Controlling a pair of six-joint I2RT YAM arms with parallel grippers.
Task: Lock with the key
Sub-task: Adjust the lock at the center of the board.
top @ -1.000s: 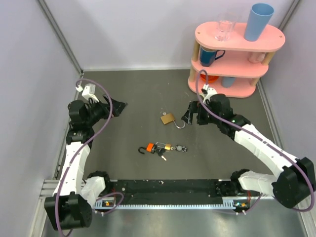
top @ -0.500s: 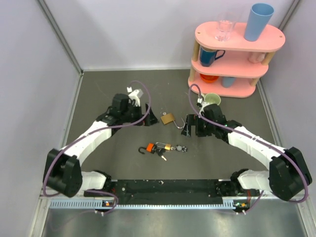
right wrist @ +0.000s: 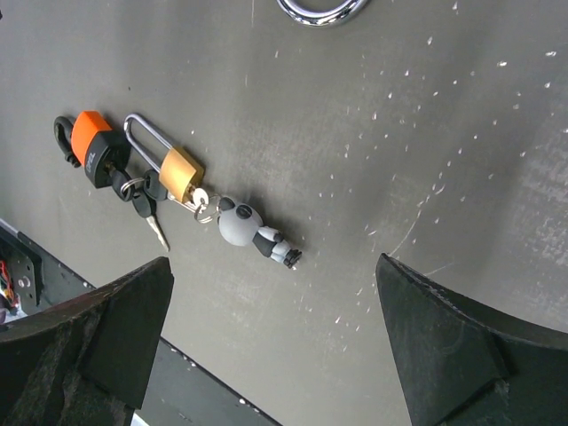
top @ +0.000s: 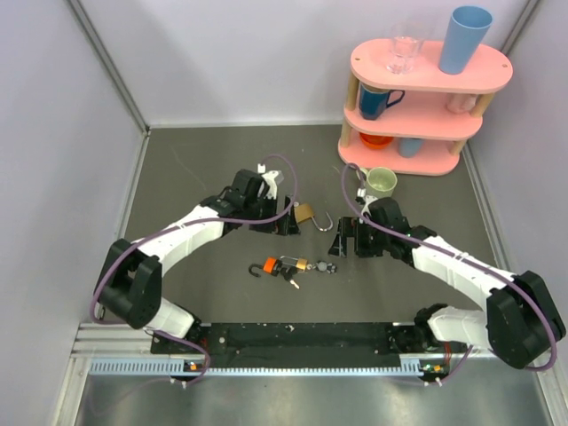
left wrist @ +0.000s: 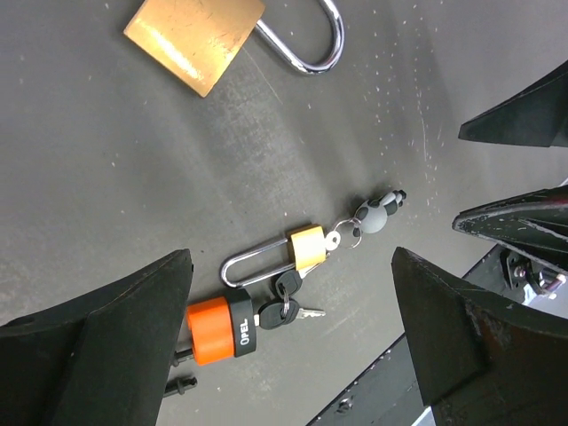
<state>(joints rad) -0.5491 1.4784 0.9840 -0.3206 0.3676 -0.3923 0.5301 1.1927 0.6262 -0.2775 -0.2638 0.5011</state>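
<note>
The key (left wrist: 306, 311) lies flat on the dark worktop (top: 222, 169), about midway between its left and right edges and somewhat toward the near edge. It is one of a small bunch pressed against the black end of the orange-and-black padlock (left wrist: 222, 328). A small brass padlock (left wrist: 307, 248) and a little toy figure (left wrist: 377, 211) trail from the same bunch. Whether another key of the bunch sits in the keyhole, I cannot tell.

From above, the key's long axis runs on a slant. Its dark head sits in at the bunch, and its bare silver blade points out toward the near edge and a little to the right.

I'd judge it light, stiff and slick. It is thin enough to be awkward to pinch off a flat surface, and not fragile. The dark head looks the best place to take hold, being broader than the blade. Since the key is tethered, lifting it will likely drag the small padlock and the toy along, so the orange padlock may need steadying.

The left hand (top: 286, 222) hangs with its jaws spread wide and nothing in them, just beside the large brass padlock (top: 302, 213). The right hand (top: 348, 241) is likewise wide open and empty. It is near the toy end of the bunch, on the side away from the near edge.
</note>
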